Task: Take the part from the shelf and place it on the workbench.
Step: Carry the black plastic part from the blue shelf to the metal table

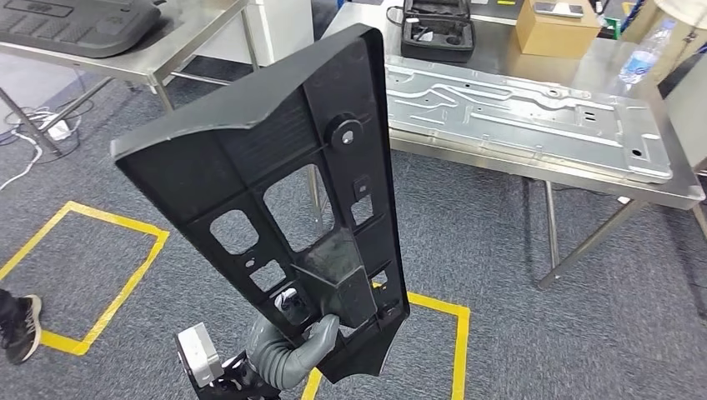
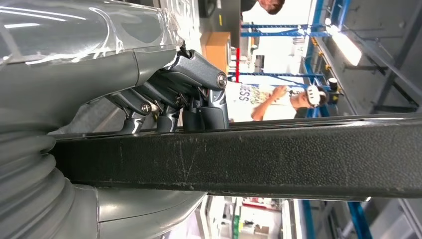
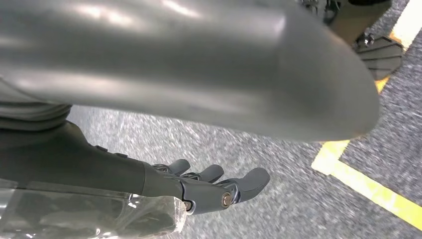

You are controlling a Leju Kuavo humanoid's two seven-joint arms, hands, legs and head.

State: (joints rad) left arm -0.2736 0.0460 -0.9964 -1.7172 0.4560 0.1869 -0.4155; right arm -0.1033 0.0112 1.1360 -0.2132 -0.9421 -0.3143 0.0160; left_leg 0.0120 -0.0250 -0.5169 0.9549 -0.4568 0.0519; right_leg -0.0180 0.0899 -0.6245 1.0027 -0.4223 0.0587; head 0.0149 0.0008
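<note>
While the left hand is gripping the tall black part by its lower end alone, with the right hand hanging empty, fingers loosely extended, the part is risking tipping or slipping before reaching the workbench.

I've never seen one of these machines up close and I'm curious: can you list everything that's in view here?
Flat black plastic panel with cutouts: one, black, held upright in front of the camera.
Pressed sheet-metal panel: one, silver, lying on the steel workbench ahead.
Cardboard box: one, brown, far side of that bench.
Open carrying case: one, black, beside the box.
Clear water bottle: one, bench's right end.
Yellow tape squares: two, on the grey carpet.
Person's shoe: one, dark, left edge.
Left robot hand: grey, gripping the panel's lower end.
Right robot hand: dark, hanging over the carpet, holding nothing.
</note>
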